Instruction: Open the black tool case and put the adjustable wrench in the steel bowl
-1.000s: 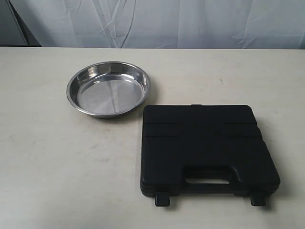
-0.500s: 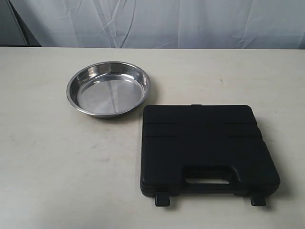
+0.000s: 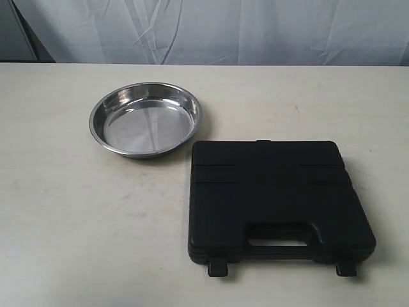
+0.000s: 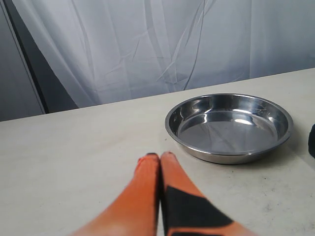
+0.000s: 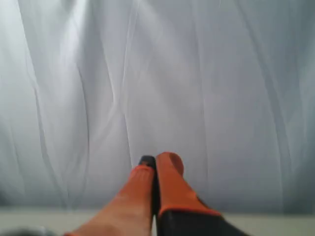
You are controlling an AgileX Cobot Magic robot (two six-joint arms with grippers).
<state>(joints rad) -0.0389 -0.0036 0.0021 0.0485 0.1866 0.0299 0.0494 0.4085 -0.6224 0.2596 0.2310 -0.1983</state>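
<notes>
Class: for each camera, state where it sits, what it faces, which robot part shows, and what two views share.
Exterior: above the table, facing the steel bowl and closed black tool case; no robot part.
Left wrist: on left arm, facing steel bowl; left claw, shut.
Right wrist: on right arm, facing curtain; right claw, shut.
Shared: steel bowl, exterior and left wrist.

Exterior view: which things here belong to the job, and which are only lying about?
For the job:
- black case, closed
- steel bowl, empty
- the wrench is not in view

Not for the job:
- table, which only carries them
- white curtain behind
</notes>
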